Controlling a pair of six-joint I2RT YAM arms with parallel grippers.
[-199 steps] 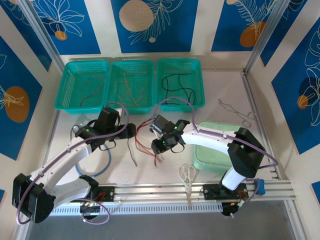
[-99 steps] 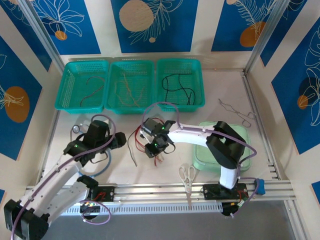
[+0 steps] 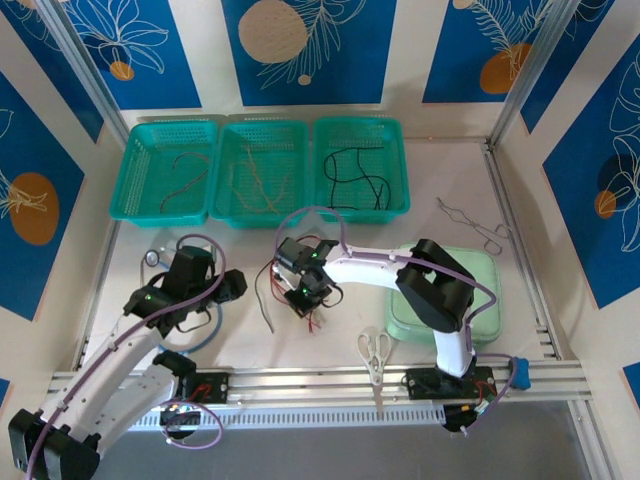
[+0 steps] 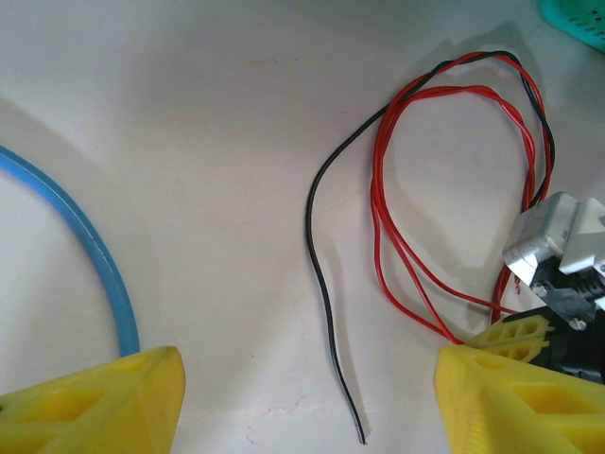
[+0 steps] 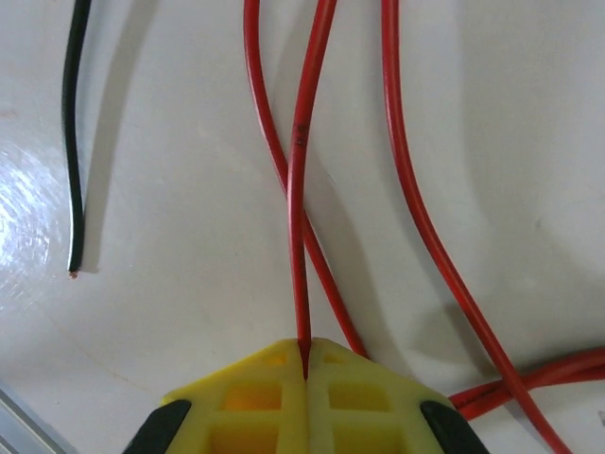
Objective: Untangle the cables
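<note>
- The right tool point(image 5: 304, 364) is clamped on a red cable point(image 5: 299, 189).
- The left tool point(image 4: 307, 388) is held apart (wide) above the black cable point(image 4: 319, 246); bare counter point(image 4: 189, 142) is seen around it.

no legible text, label, brand or number on anything; wall panels bear patterns only

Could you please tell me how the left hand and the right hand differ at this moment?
The left hand stands open, while the right hand is shut. The left hand holds nothing; the right hand pinches a red cable at its fingertips. The left hand has the blue tube beside one finger; the right hand has a black cable ending off to its side. Both have yellow fingers.
</note>
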